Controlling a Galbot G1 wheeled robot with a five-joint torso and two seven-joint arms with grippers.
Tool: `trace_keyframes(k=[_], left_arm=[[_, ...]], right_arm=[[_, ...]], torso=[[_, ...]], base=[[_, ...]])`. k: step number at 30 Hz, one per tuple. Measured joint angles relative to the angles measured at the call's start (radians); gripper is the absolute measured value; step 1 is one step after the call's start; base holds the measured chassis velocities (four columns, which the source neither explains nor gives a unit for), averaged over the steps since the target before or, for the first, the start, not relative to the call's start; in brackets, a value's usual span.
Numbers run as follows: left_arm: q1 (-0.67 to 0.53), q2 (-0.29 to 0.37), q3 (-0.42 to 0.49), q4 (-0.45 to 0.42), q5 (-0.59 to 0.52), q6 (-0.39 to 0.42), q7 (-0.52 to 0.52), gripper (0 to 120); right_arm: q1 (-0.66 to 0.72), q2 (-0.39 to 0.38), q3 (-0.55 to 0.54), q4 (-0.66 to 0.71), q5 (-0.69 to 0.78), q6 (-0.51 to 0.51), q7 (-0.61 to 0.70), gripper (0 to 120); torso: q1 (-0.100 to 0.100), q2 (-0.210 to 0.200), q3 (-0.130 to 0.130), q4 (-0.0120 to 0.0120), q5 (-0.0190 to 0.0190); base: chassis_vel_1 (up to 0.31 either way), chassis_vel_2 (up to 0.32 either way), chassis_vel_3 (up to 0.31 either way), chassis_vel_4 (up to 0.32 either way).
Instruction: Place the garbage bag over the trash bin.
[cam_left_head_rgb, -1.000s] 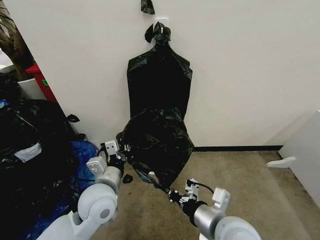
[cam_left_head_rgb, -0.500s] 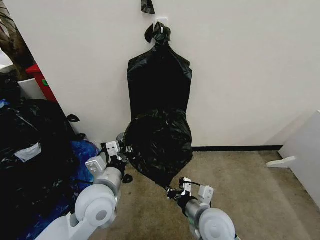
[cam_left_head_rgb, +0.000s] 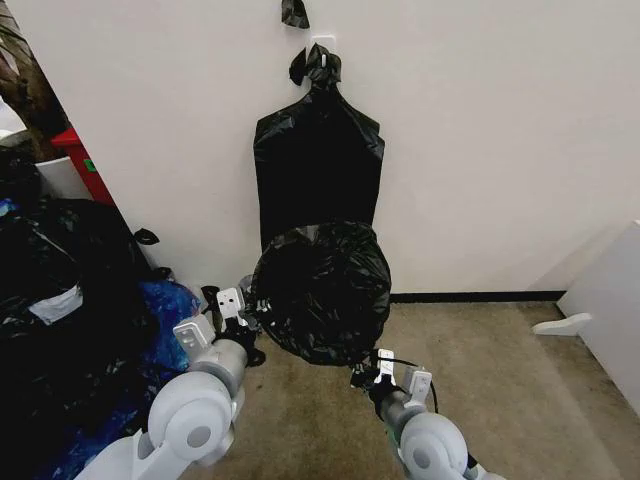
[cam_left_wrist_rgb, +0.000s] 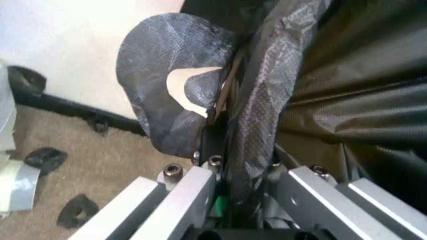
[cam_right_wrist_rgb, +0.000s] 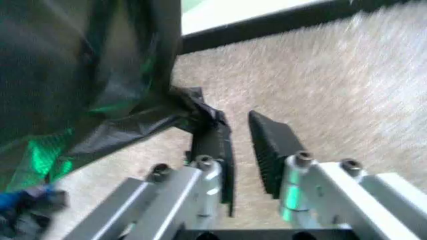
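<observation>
- 2 grippers work the garbage bag (cam_left_head_rgb: 322, 292) at the foot of the far wall, and over the last second its shape has changed from a drooping point hanging toward the carpet (cam_left_head_rgb: 500, 380) to a rounded dome.
- The dome's outline suggests the film is only puffed out with air, not wrapped round the trash bin, and no white wall of it can be made out under the black plastic.
- Left gripper (cam_left_head_rgb: 240, 313) has stayed at the bag's left edge, and the left wrist view shows its fingers (cam_left_wrist_rgb: 183, 197) pressed onto a fold of the black film.
- Right gripper (cam_left_head_rgb: 372, 368) has moved down and to the right to sit just under the dome's lower right edge.
- In the right wrist view its fingers (cam_right_wrist_rgb: 270, 150) stand apart, with a corner of the bag against the inner one, so a real hold looks doubtful.
- Above, the flat black bags (cam_left_head_rgb: 318, 165) hang from their knot on the wall hook, unmoved.
- Judged from this, the bag is still being opened out, with the covering of the bin probably still to come.
</observation>
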Motion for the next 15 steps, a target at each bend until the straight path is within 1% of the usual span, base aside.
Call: trace_keyframes(k=[1,2,3,7,8,9,13,14,15], left_arm=[[-0.001,-0.003,-0.003,0.009,-0.019,0.001,-0.006,0],[-0.001,-0.004,-0.004,0.012,-0.027,0.001,-0.009,0],[-0.001,-0.008,-0.008,0.028,-0.069,0.005,-0.014,0],[0.009,-0.010,-0.013,0.052,-0.154,0.018,-0.005,0],[0.009,-0.010,-0.013,0.052,-0.154,0.018,-0.005,0],[0.011,-0.011,-0.013,0.058,-0.159,0.019,-0.001,0],[0.025,-0.017,-0.025,0.073,-0.164,0.015,0.001,0],[0.025,-0.017,-0.025,0.073,-0.164,0.015,0.001,0],[0.027,-0.017,-0.027,0.073,-0.164,0.011,-0.001,0]], right_arm=[[-0.026,-0.009,0.007,0.011,-0.069,0.013,-0.028,18],[-0.035,-0.012,0.010,0.015,-0.092,0.018,-0.038,19],[-0.077,-0.019,0.025,0.027,-0.176,0.038,-0.082,26],[-0.182,-0.028,0.062,0.065,-0.308,0.089,-0.165,43],[-0.182,-0.028,0.062,0.065,-0.308,0.089,-0.165,43],[-0.205,-0.030,0.067,0.074,-0.330,0.101,-0.175,46],[-0.292,-0.046,0.088,0.094,-0.449,0.175,-0.225,65],[-0.292,-0.046,0.088,0.094,-0.449,0.175,-0.225,65],[-0.303,-0.051,0.092,0.097,-0.462,0.186,-0.234,68]], torso=[[0.000,0.000,0.000,0.0000,0.0000],[0.000,0.000,0.000,0.0000,0.0000],[0.000,0.000,0.000,0.0000,-0.0001],[0.000,0.000,0.000,-0.0002,-0.0002],[0.000,0.000,0.000,-0.0002,-0.0002],[0.000,0.000,0.000,-0.0003,0.0000],[0.000,0.000,0.000,-0.0002,0.0000],[0.000,0.000,0.000,-0.0002,0.0000],[0.000,0.000,0.000,0.0002,0.0000]], base=[[0.000,0.000,0.000,0.000],[0.000,0.000,0.000,0.000],[0.000,0.000,0.000,0.000],[0.000,0.000,0.000,0.000],[0.000,0.000,0.000,0.000],[0.000,0.000,0.000,0.000],[0.000,0.000,0.000,0.000],[0.000,0.000,0.000,0.000],[0.000,0.000,0.000,0.000]])
